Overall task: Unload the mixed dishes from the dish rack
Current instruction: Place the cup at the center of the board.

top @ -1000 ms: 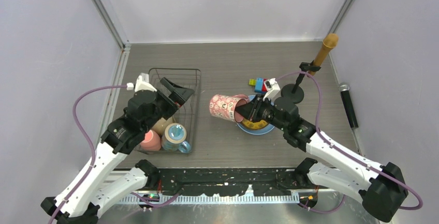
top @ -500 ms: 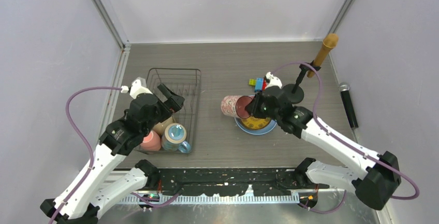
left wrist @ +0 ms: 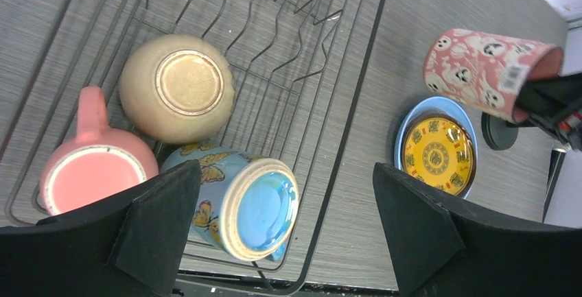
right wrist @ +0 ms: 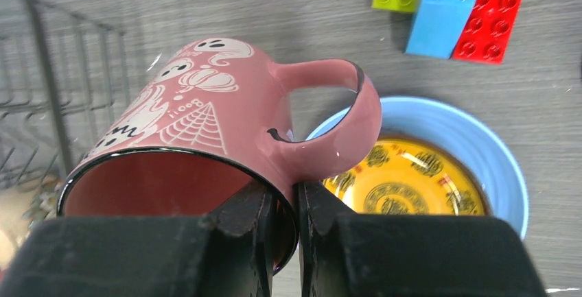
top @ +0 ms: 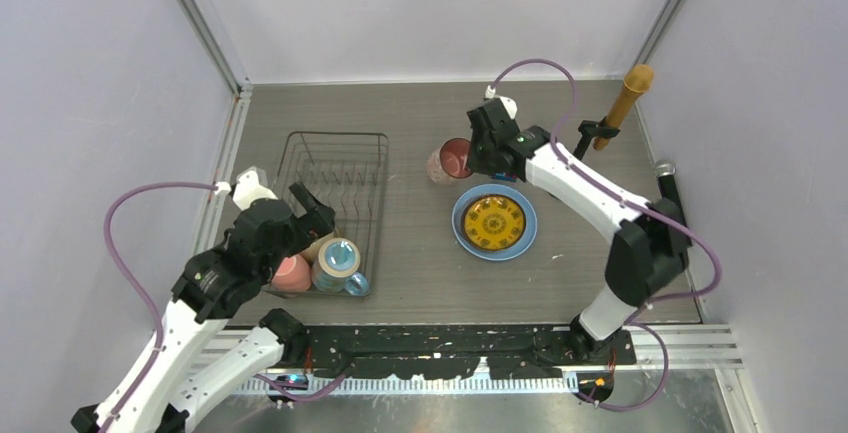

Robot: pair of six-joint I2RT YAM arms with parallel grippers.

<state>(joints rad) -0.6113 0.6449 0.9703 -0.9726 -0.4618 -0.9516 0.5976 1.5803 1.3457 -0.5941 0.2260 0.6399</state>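
Observation:
The black wire dish rack [top: 385, 168] stands at the left and also shows in the left wrist view [left wrist: 357, 84]. In its near end lie a pink cup [top: 291, 273] [left wrist: 96, 173], an upturned whitish bowl [top: 315, 243] [left wrist: 177, 88] and a blue butterfly mug [top: 338, 263] [left wrist: 240, 201]. My left gripper [top: 312, 218] [left wrist: 288, 201] is open above the blue mug, holding nothing. My right gripper [top: 470, 158] [right wrist: 283, 208] is shut on the rim of the pink patterned mug [top: 447, 161] [right wrist: 206, 119] [left wrist: 484, 70], held tilted above the table. The yellow patterned plate [top: 494, 221] [right wrist: 405, 180] lies on the light blue plate [top: 465, 238] [right wrist: 480, 146].
Coloured toy bricks [right wrist: 446, 12] lie behind the plates. A stand with a brown microphone [top: 625, 98] is at the back right, its round base [left wrist: 499, 131] beside the plates. A black microphone [top: 672, 203] lies along the right edge.
My right arm has carried the pink patterned mug from over the plates toward the back of the table. My left gripper has moved nearer, over the rack's near end.

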